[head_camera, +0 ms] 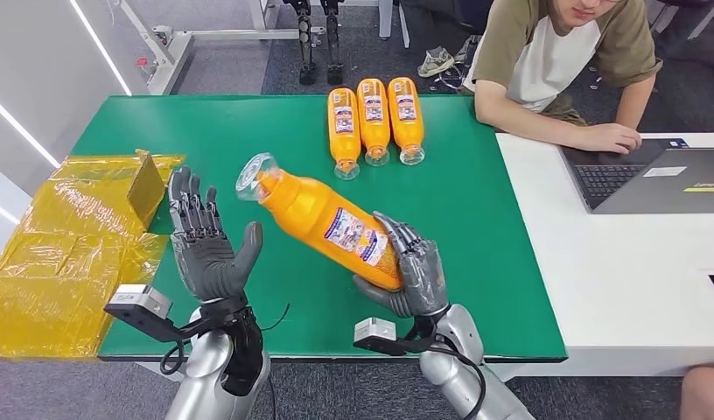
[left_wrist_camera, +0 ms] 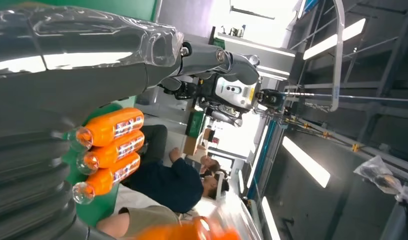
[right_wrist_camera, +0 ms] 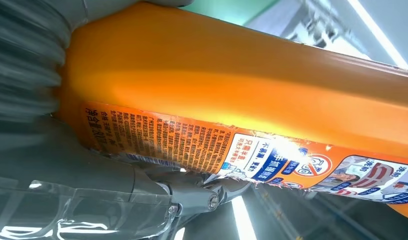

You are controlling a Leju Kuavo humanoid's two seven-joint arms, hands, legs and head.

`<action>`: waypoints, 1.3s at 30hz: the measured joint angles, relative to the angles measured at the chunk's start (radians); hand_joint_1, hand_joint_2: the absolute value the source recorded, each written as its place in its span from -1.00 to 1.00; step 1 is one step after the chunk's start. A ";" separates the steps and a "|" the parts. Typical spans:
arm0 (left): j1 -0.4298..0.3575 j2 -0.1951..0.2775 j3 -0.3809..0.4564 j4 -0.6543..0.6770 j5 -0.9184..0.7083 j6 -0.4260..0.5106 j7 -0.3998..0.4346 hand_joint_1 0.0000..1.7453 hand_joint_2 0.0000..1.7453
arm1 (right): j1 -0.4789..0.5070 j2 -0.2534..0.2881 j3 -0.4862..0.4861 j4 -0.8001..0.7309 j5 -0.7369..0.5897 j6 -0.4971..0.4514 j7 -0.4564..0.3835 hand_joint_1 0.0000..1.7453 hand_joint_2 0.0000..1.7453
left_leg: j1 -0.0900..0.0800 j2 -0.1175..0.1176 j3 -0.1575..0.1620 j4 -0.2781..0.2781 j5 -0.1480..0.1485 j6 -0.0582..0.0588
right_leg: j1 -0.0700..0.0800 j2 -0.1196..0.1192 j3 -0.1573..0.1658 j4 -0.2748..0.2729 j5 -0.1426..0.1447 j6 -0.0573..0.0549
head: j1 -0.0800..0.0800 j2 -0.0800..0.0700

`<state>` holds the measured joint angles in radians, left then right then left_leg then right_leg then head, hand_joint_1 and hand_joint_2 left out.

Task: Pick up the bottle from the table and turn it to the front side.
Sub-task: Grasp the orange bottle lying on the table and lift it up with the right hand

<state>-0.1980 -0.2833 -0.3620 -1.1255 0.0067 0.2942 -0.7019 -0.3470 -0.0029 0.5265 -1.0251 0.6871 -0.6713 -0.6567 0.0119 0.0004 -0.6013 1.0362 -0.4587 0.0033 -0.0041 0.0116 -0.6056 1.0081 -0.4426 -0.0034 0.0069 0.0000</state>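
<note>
A: Surface first. What's under the arms?

B: Green table (head_camera: 476, 262), with a white desk (head_camera: 633, 289) butted against its right side. A laptop (head_camera: 660, 179) sits open on the white desk; a person (head_camera: 559, 66) leans over it, one hand beside the keyboard. Yellow plastic sheeting (head_camera: 65, 254) is crumpled over the table's left end. Grey floor beyond, with legs of a metal frame (head_camera: 174, 48) standing on it.

A: Other stock on the table?

B: Three spare orange bottles (head_camera: 375, 122) lie side by side at the far edge, touching, clear caps toward the robot. The left wrist view shows the same three in a row.

A: And the bottle in question?

B: The orange bottle (head_camera: 323, 219) is off the table, held in the air above the green surface, tilted, clear cap up and to the left, base low and to the right. Its printed label faces up toward the head view.

A: Fingers?

B: Right hand (head_camera: 410, 271) grips the base end; fingers wrap over the top by the label, thumb underneath. In the right wrist view the bottle presses against the palm. Left hand (head_camera: 209, 241) is spread, palm forward, holding nothing, just beside the bottle's neck but not touching.
</note>
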 joint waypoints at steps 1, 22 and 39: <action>-0.010 -0.002 0.000 0.028 -0.003 -0.005 0.000 -1.00 1.00 | 0.011 0.012 -0.022 -0.015 0.001 0.000 -0.012 1.00 1.00 | 0.000 -0.001 -0.001 0.000 0.000 0.000 | 0.000 -0.001 0.000 0.000 0.000 0.000 | 0.000 0.000; -0.086 -0.023 -0.035 0.307 -0.032 -0.256 0.001 -1.00 1.00 | 0.016 0.085 0.118 0.076 0.041 0.194 0.209 1.00 1.00 | -0.001 0.001 -0.004 0.000 0.000 0.000 | -0.001 0.001 -0.005 0.000 0.001 0.000 | 0.000 0.000; -0.076 -0.021 0.009 0.299 -0.056 -0.252 -0.002 -1.00 1.00 | -0.018 0.054 0.139 0.130 0.091 0.317 0.220 1.00 1.00 | -0.001 0.001 -0.005 0.000 0.000 0.000 | -0.001 0.001 -0.005 0.000 0.001 0.000 | 0.000 0.000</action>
<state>-0.2739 -0.3048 -0.3530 -0.8268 -0.0488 0.0420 -0.7038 -0.3654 0.0508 0.6660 -0.8947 0.7780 -0.3543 -0.4371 0.0111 0.0012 -0.6061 1.0364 -0.4588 0.0034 -0.0054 0.0124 -0.6108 1.0082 -0.4421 -0.0037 0.0069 0.0000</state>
